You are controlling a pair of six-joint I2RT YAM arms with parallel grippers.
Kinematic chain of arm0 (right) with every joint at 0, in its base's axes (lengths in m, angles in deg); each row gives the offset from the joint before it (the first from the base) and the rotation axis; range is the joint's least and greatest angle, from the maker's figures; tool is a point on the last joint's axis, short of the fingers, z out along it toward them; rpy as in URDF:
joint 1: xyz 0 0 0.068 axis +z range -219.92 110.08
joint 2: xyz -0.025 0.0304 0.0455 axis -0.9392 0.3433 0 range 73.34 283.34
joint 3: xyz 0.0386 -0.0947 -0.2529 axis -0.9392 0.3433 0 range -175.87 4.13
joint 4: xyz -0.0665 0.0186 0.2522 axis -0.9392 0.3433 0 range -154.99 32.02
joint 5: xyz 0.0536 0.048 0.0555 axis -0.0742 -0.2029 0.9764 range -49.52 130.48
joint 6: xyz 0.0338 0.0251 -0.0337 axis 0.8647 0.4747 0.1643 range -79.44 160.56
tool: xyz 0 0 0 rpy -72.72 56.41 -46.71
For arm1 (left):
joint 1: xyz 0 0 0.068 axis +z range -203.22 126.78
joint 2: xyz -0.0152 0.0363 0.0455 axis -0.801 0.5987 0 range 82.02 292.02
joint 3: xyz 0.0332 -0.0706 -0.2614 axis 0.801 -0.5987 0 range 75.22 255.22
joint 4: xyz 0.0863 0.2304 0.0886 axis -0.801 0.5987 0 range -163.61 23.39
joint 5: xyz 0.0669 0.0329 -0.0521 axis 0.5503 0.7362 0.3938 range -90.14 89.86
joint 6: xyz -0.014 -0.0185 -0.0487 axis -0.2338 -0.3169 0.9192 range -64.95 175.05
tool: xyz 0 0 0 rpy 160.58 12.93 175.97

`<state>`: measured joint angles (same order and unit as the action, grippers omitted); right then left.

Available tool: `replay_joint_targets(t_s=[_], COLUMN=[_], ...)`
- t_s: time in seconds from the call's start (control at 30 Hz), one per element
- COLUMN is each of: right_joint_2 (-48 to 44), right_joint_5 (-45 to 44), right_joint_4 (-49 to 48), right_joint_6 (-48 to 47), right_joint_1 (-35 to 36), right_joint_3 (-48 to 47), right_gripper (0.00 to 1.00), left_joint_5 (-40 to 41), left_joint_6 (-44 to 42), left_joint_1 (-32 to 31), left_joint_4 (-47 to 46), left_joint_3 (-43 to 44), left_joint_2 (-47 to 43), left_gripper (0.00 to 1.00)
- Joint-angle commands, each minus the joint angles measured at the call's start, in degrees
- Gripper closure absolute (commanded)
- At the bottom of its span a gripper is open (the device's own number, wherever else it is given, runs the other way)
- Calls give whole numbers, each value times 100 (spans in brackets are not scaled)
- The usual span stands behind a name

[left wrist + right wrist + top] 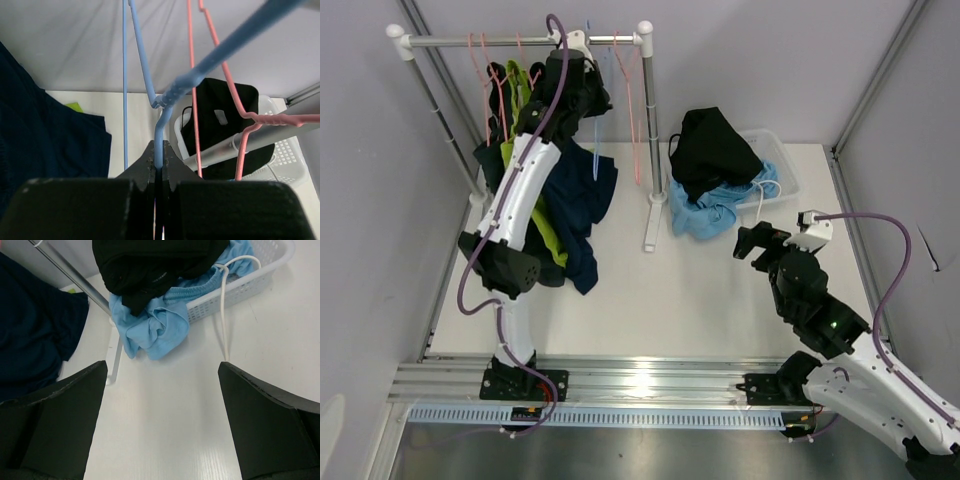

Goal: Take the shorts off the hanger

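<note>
Left gripper (159, 150) pinching blue hanger (172, 90) wire; right gripper (162, 369) spread wide near basket (260, 267) holding black shorts (150, 260)

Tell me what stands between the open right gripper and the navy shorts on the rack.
The rack's right post stands between the right gripper and the navy shorts; the light-blue cloth hanging out of the basket also lies between them. The left gripper is shut on the blue hanger.
</note>
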<state>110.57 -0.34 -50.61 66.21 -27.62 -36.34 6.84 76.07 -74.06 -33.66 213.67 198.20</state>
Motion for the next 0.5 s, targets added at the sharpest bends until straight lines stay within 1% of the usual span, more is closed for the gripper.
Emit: replay_joint_targets(t_s=[0.0,0.03,0.13,0.17,0.2,0.27,0.3,0.33,0.37,0.4,0.47], right_joint_2=[-58,-50,29,47,56,47,38,12,3,-5,-41], right_joint_5=[-163,-155,-93,-84,-84,-93,-93,-102,-119,-154,-242], right_joint_4=[92,84,40,48,83,110,127,145,154,197,241], right_joint_6=[107,124,221,239,317,370,379,397,406,406,423], right_joint_1=[32,41,50,50,59,111,137,173,225,260,366], right_joint_3=[91,92,101,101,101,92,100,92,100,92,65], right_gripper=[1,1,1,1,1,0,0,0,0,1,0], left_joint_5=[-13,-21,-162,-258,-442,-531,-549,-575,-567,-566,-488], left_joint_6=[175,192,236,228,201,192,140,96,52,-35,-167], left_joint_1=[28,27,10,10,10,10,10,10,10,10,19], left_joint_4=[-224,-189,-92,-83,-83,-83,-66,-31,13,48,75], left_joint_3=[-134,-404,-722,-1150,-1284,-1793,-1969,-2023,-2050,-2076,-2042], left_joint_2=[-499,-657,-965,-1201,-1325,-1728,-1852,-1967,-2081,-2273,-2468], left_gripper=[100,100,100,100,100,98,94,83,75,64,57])
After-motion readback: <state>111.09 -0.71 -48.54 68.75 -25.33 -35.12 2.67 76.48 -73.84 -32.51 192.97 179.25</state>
